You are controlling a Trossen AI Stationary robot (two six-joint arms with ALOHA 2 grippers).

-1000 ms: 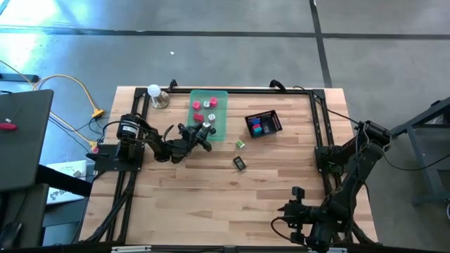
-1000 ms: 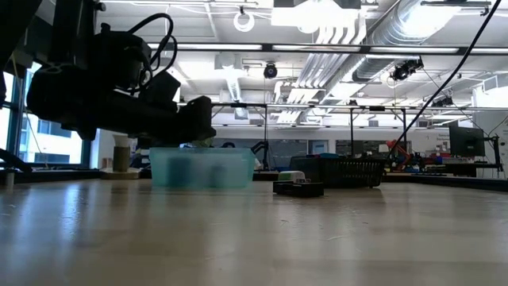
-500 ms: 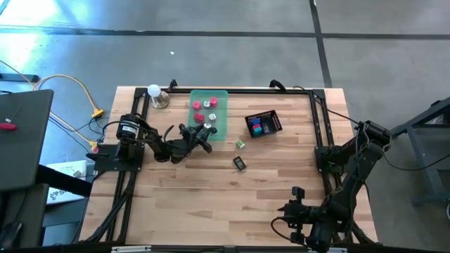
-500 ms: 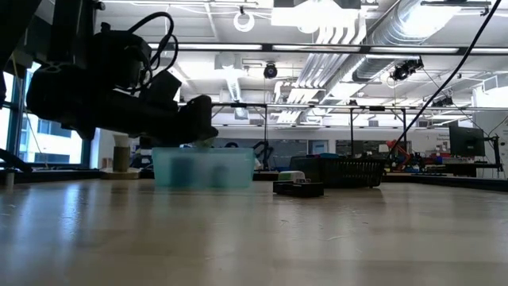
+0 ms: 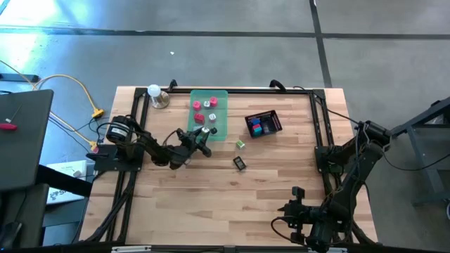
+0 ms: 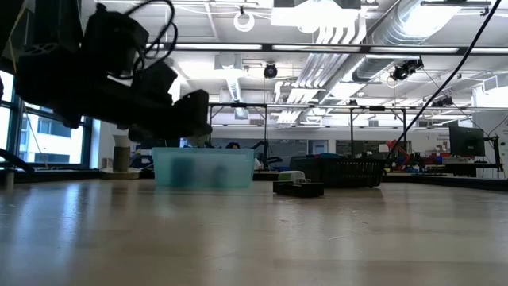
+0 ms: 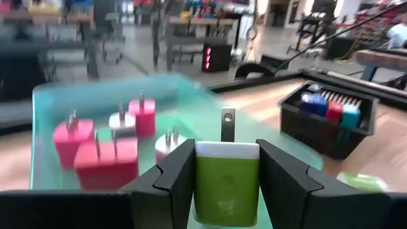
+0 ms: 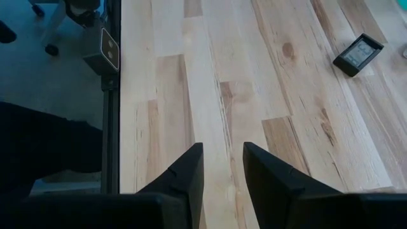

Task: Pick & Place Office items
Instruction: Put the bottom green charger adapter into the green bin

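From above, I see my left gripper [image 5: 202,138] just at the near edge of the green tray [image 5: 219,95], which holds pink plugs [image 5: 197,106], while the right gripper [image 5: 290,209] waits at the table's near right, well apart from the black basket [image 5: 264,124]. My left wrist camera shows the fingers [image 7: 175,178] clamped on a green-and-white plug [image 7: 226,179], held above the tray's near edge. My right wrist camera shows its fingers [image 8: 187,168] empty with a narrow gap between them over bare wood, a black item [image 8: 358,54] lying farther off.

No readable text, label, brand or number anywhere; no sign legible in room beyond table
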